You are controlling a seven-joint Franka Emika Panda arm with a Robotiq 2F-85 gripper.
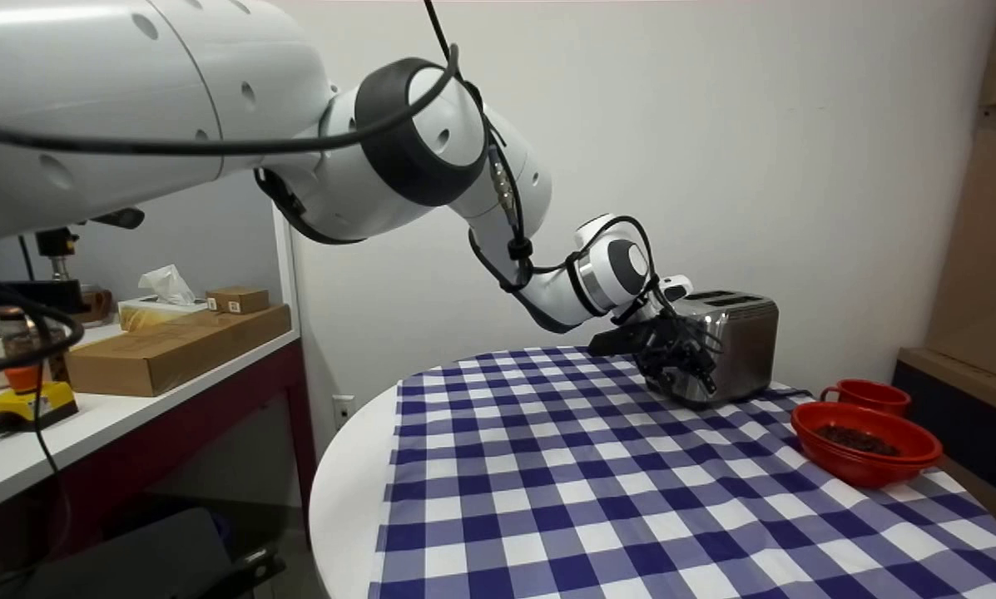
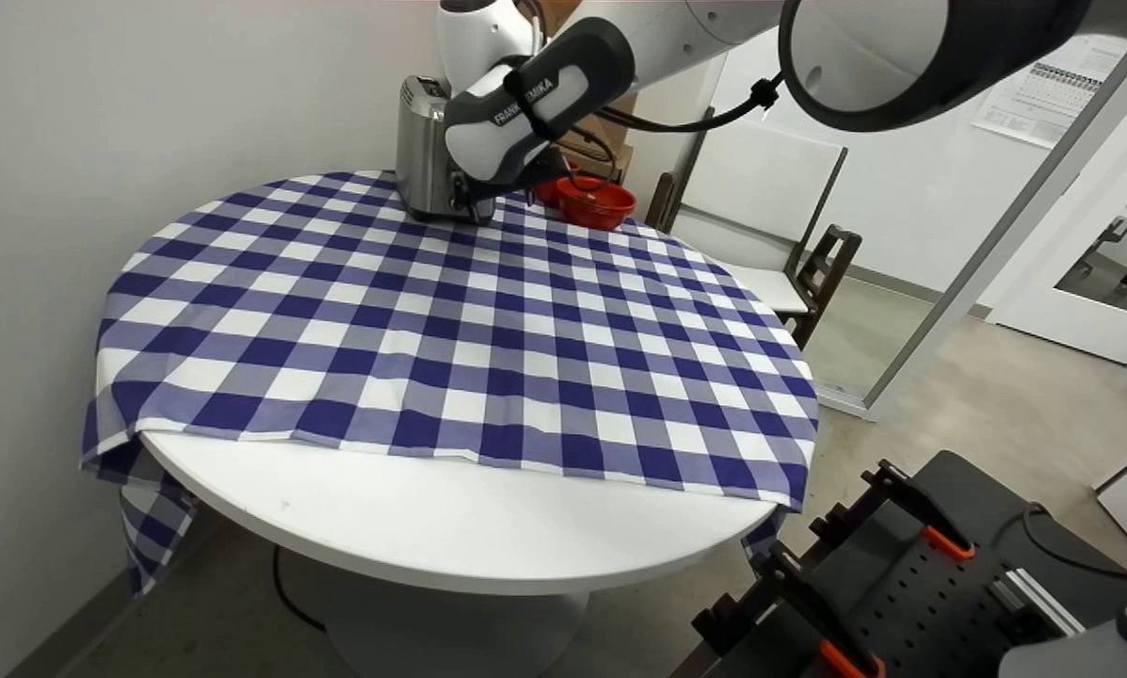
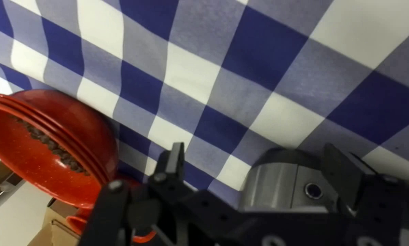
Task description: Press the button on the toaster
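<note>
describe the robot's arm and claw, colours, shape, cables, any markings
The arm is glossy white, with rounded segments and a broad black band. Dark cables run along it. In an exterior view its lettering reads "FRANK" and "EMIKA", split by a black strap. The claw is black, with two blocky fingers and round grey bolt heads.

Cloth (image 2: 488,377): gingham check, deep violet-blue, muted greyish blue, white. Table (image 2: 459,527): plain white. Toaster (image 1: 747,349): silver-grey, blackish base (image 3: 286,154). Its button (image 3: 313,191): dark, ringed in silver. Gripper (image 3: 254,150): black and dark grey. Arm (image 1: 248,83): white, black bands. Stacked bowls (image 1: 864,474): bright red. Bits (image 1: 857,439) in upper one: dark brown. Mug (image 1: 876,398): matching red. Wall (image 1: 672,100): off-white. Long carton (image 1: 215,353): tan. Chair (image 2: 756,179): white back, dark-brown frame.
</note>
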